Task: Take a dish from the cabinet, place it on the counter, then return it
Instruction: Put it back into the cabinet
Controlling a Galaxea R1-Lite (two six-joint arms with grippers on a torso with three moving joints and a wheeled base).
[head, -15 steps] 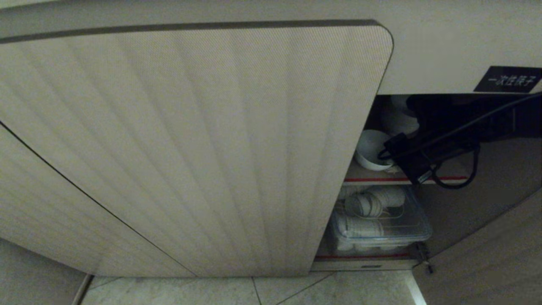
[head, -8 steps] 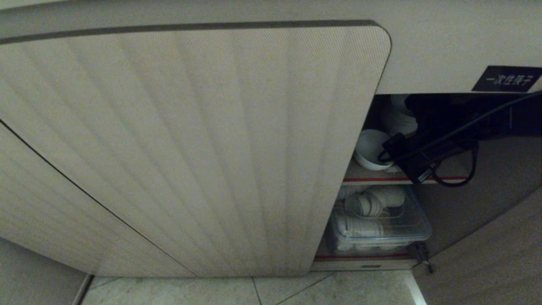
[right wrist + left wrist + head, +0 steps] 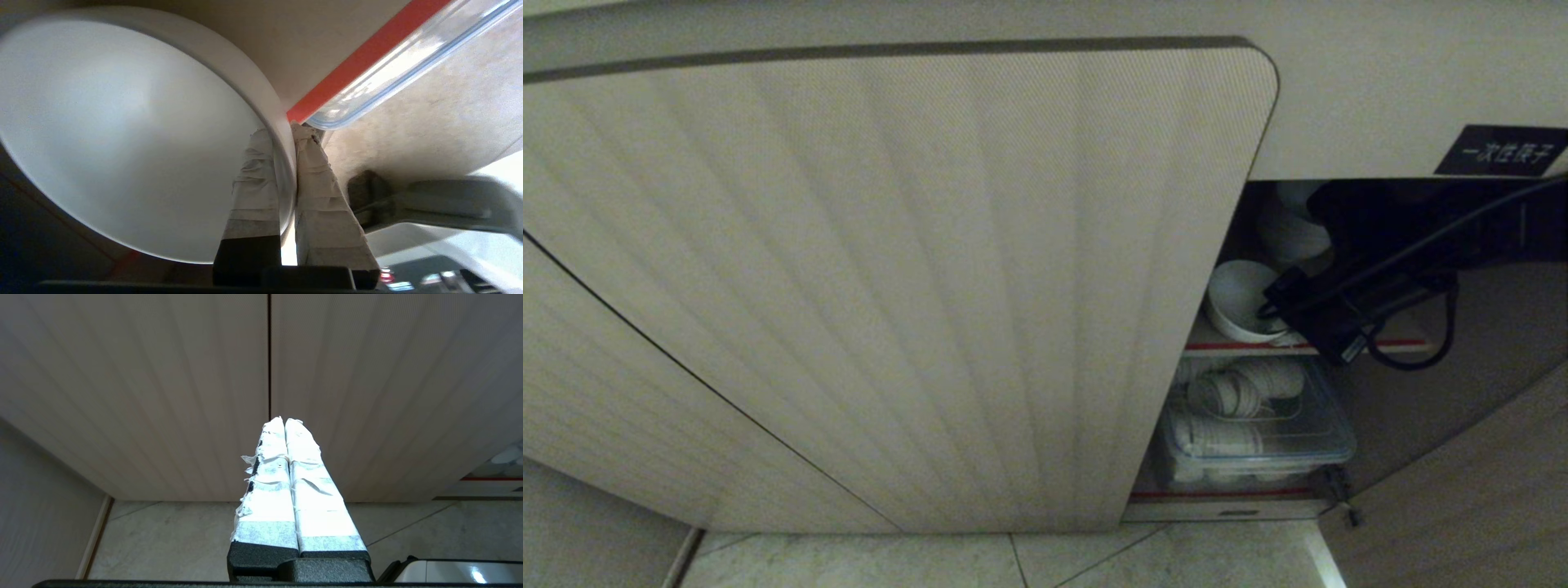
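Inside the cabinet (image 3: 915, 269), the right gripper (image 3: 286, 134) pinches the dish (image 3: 122, 134) rim above the red-edged shelf (image 3: 1396, 346); left gripper (image 3: 284, 421) closed, empty.

You saw a glossy, smooth white ceramic dish (image 3: 122, 134), its rim between the right end effector (image 3: 284, 134)'s fingers (image 3: 255, 179), which were wrapped in wrinkled matt white tape. Just past them sat a clear glossy plastic box (image 3: 392, 69). The cabinet (image 3: 890, 286) door looked matt, finely textured and ribbed; the floor (image 3: 171, 539) was smooth stone-like tile.
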